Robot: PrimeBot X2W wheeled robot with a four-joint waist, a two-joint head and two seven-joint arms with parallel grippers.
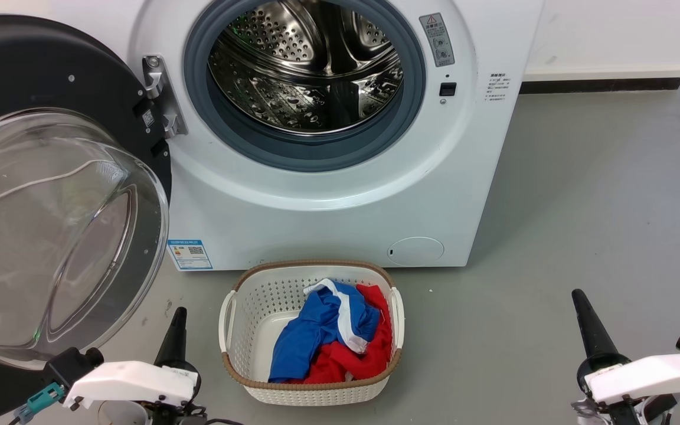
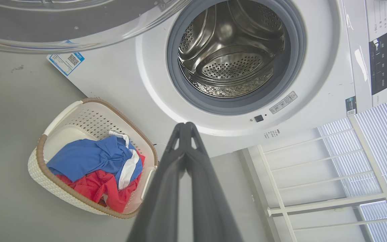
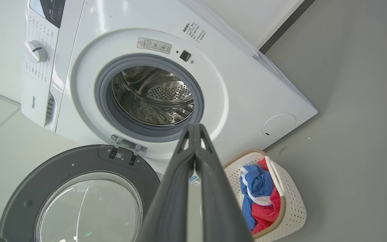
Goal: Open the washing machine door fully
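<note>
Pincers first: your left pincer [image 2: 185, 127] is closed, fingertips pressed together with nothing between them. Your right pincer [image 3: 195, 127] is in the same state, tips meeting and empty.

Position, head view: the left pincer sits low on the left, pointing up between the door's lower edge and the basket. The right pincer is low on the right, over bare grey floor [image 1: 582, 206] and well apart from everything else.

- washing machine door [image 1: 51, 71]: swung wide to the left on its metal hinge [image 1: 160, 97]. The inner face and the bulging glass bowl [image 1: 51, 236] are turned towards you. In the left wrist view its rim runs along the top edge, clear of your fingers.
- washing machine [image 1: 328, 200]: stands straight ahead with the mouth uncovered. A grey rubber ring [image 1: 310, 156] surrounds the steel drum [image 1: 304, 65]. The blue label [image 1: 189, 254] is low on the left and a round cap [image 1: 415, 250] is low on the right.

In the way:
- A white laundry basket [image 1: 257, 298] with a brown rim stands on the floor just in front of the machine, below the mouth and between your two arms.
- Inside it a blue garment [image 1: 316, 330] lies over a red garment [image 1: 352, 360].
- From the head view you cannot tell whether the basket touches the machine's front.
</note>
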